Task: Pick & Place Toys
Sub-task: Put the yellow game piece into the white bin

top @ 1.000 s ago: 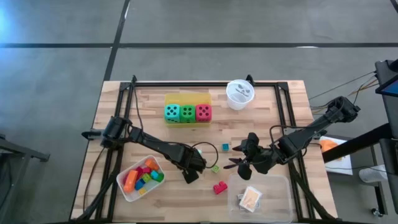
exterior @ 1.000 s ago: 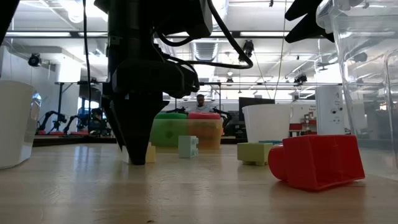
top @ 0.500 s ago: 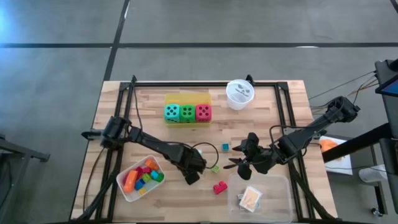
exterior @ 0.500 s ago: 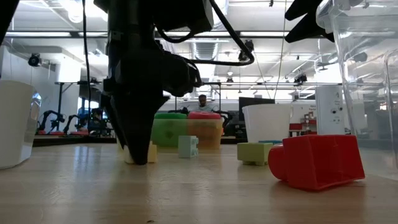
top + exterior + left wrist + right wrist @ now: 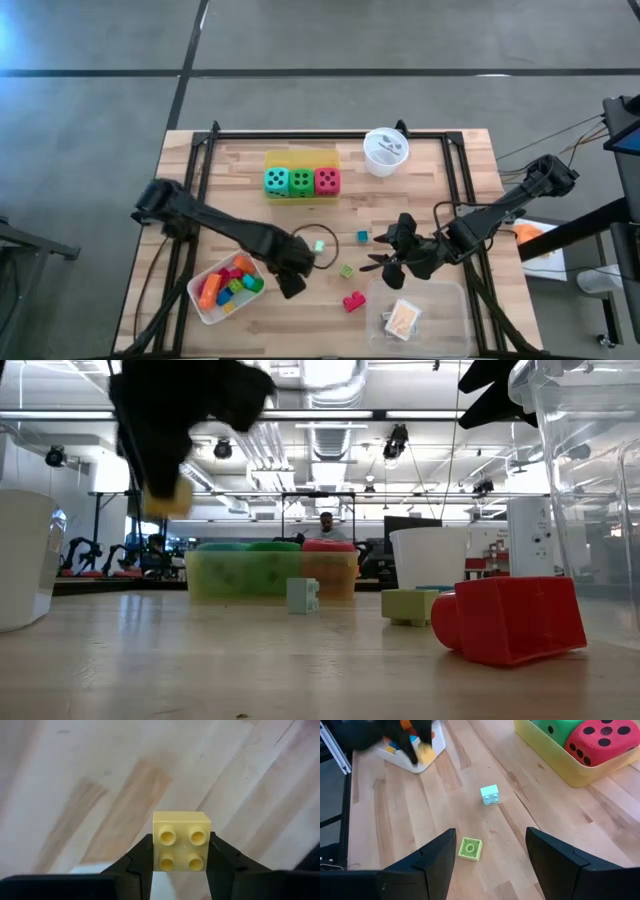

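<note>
Gripping a pale yellow block (image 5: 181, 841) between its two fingers, the left tool (image 5: 290, 283) sits lifted off the tabletop (image 5: 420, 190), lower middle of the overhead shot, right next to the white tray (image 5: 202, 304) full of bright blocks in the lower left. In the low view that same yellow block hangs up in the upper left, well clear of the wood. Right tool (image 5: 385, 262) is spread wide, holding nothing, right of center. Loose on the tabletop: a mint block (image 5: 319, 245), a lime block (image 5: 346, 270), a red block (image 5: 353, 301), a small blue block (image 5: 362, 237). Three dice (image 5: 301, 181) sit in the yellow tray (image 5: 300, 157) up top.
</note>
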`<state>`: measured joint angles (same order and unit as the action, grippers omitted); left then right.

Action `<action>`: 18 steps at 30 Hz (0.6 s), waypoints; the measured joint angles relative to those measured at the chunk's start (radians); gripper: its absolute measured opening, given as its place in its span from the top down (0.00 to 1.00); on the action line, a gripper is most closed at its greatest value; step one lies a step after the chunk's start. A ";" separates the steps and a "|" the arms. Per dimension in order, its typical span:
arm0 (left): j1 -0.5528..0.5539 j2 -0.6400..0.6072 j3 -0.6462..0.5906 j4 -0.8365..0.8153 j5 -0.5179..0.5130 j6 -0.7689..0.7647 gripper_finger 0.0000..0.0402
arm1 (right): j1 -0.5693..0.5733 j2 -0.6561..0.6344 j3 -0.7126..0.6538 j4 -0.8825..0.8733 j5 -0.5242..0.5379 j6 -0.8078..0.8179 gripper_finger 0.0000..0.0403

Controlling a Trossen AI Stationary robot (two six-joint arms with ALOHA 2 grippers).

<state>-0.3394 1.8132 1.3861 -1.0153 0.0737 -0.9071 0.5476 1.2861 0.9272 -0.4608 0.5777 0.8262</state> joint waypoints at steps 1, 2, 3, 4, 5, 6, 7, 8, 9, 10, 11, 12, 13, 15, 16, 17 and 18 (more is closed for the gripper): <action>-0.006 -0.030 0.000 -0.025 -0.011 -0.018 0.70 | 0.000 0.000 0.000 0.001 0.000 0.000 0.42; -0.012 -0.066 0.000 -0.044 -0.017 -0.036 0.70 | 0.000 0.000 0.000 0.000 0.000 0.000 0.42; -0.021 -0.101 0.000 -0.062 -0.027 -0.055 0.70 | 0.000 0.000 0.000 0.001 0.000 0.000 0.42; -0.027 -0.133 0.000 -0.080 -0.033 -0.077 0.70 | 0.000 0.000 0.000 0.001 0.000 0.000 0.42; -0.034 -0.169 0.000 -0.098 -0.036 -0.105 0.70 | 0.000 0.000 0.000 0.002 0.000 0.000 0.42; -0.039 -0.202 0.000 -0.116 -0.043 -0.144 0.70 | 0.000 0.000 0.000 0.003 0.000 0.000 0.42; -0.043 -0.237 0.000 -0.138 -0.050 -0.195 0.70 | 0.000 0.000 0.000 0.003 0.000 0.000 0.42; -0.048 -0.271 0.001 -0.168 -0.060 -0.254 0.70 | 0.000 0.000 0.000 0.004 0.000 0.000 0.42; -0.050 -0.305 0.001 -0.191 -0.064 -0.307 0.70 | 0.000 0.000 0.000 0.004 0.000 0.000 0.42; -0.054 -0.336 0.001 -0.207 -0.066 -0.350 0.70 | 0.000 0.000 0.000 0.004 0.000 0.000 0.42; -0.059 -0.366 0.002 -0.224 -0.067 -0.385 0.70 | 0.000 0.000 0.000 0.004 0.000 0.000 0.42; -0.064 -0.394 0.002 -0.242 -0.066 -0.415 0.70 | 0.000 0.000 0.000 0.004 0.000 0.000 0.42; -0.068 -0.422 0.002 -0.261 -0.066 -0.445 0.70 | 0.000 0.000 0.000 0.004 0.000 0.000 0.42; -0.077 -0.472 0.002 -0.306 -0.062 -0.496 0.70 | 0.000 0.000 0.000 0.005 0.000 0.000 0.42; -0.082 -0.493 0.003 -0.336 -0.062 -0.523 0.70 | 0.000 0.000 0.000 0.005 0.000 0.000 0.42; -0.088 -0.510 0.003 -0.370 -0.062 -0.551 0.70 | 0.000 0.000 0.000 0.005 0.000 0.000 0.42; -0.096 -0.524 0.003 -0.408 -0.060 -0.576 0.70 | 0.000 0.000 0.000 0.005 0.000 0.000 0.42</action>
<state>-0.4351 1.2894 1.3888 -1.4238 0.0135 -1.4832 0.5476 1.2861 0.9272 -0.4561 0.5777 0.8265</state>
